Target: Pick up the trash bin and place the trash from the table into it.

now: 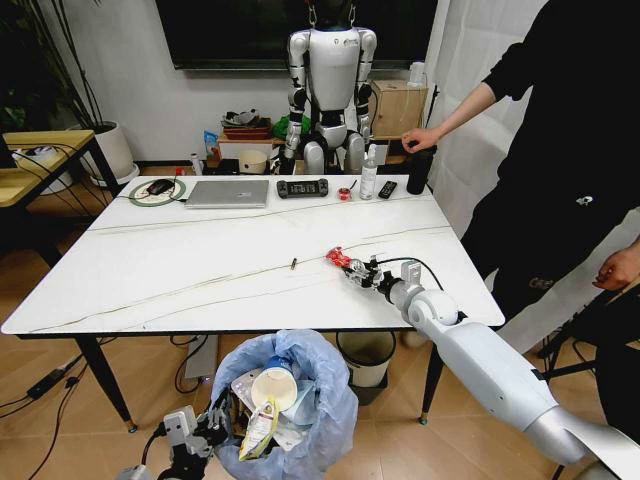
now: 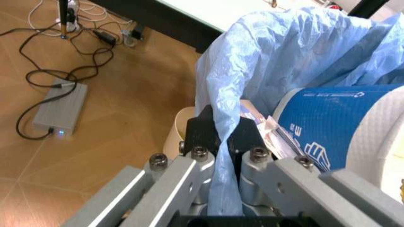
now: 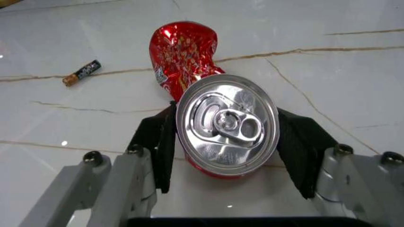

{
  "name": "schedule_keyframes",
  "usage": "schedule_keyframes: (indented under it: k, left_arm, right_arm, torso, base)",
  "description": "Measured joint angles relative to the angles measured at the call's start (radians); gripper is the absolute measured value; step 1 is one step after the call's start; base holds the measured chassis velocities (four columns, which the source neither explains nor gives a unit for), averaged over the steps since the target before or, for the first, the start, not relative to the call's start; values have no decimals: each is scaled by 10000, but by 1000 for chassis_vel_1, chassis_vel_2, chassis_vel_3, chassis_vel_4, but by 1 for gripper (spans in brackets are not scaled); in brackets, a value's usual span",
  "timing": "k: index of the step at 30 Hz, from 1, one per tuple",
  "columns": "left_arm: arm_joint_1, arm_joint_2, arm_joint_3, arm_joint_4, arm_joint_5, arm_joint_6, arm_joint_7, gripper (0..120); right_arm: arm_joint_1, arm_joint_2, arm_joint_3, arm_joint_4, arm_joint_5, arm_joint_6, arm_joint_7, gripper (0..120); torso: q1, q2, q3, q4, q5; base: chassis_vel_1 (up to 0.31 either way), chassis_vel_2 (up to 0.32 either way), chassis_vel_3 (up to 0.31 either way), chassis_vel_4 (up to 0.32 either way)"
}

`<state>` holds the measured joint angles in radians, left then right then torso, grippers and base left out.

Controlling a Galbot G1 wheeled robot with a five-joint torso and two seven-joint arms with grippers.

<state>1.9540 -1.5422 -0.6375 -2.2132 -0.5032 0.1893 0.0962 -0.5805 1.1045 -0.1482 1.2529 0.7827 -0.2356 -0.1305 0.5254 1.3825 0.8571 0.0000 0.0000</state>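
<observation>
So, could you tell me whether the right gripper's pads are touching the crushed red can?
Touching. In the right wrist view, both black pads press against the sides of the crushed red can, with no gap visible on either side.

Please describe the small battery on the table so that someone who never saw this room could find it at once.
Look at the white marble-look table, on the half nearer the robot, a little right of its middle. The battery lies there on a thin dark vein, apart from the crushed red can held between the right gripper's fingers. It is a tiny dark cylinder with one copper-coloured end.

Glossy marble-look table [image 3: 353, 61]; shiny metal can [image 3: 221, 123]; crinkly plastic bag [image 2: 284, 52].
</observation>
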Motion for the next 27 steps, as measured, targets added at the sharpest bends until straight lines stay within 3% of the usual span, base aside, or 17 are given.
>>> schedule_keyframes:
  k: [9, 16, 23, 25, 27]
  left_arm:
    - [-16, 19, -33, 4, -48, 0, -1, 0]
    - [-49, 34, -11, 21, -60, 0, -3, 0]
    - [-144, 61, -15, 62, -122, 41, -30, 0]
    - [-146, 56, -16, 67, -122, 41, -35, 0]
    - [-150, 51, -14, 70, -128, 41, -43, 0]
  right_arm:
    - [-56, -55, -10, 185, 27, 7, -2, 47]
    - [-550, -550, 386, 1691, 594, 32, 72, 47]
    - [-2222, -2070, 461, 6760, 1729, 234, 46, 47]
    - [-2458, -2183, 416, 7196, 1753, 250, 38, 47]
    - [-3470, -2552, 128, 8760, 1644, 319, -53, 47]
  torso:
    - [0, 0, 0, 0, 1]
    - [0, 0, 0, -1, -1]
    - [0, 1, -1, 2, 1]
    - [0, 2, 0, 1, -1]
    - [-2, 3, -2, -3, -1]
  base:
    - [0, 0, 0, 0]
    - [0, 0, 0, 0]
    - [0, 0, 0, 0]
    - [0, 0, 0, 0]
    - [0, 0, 0, 0]
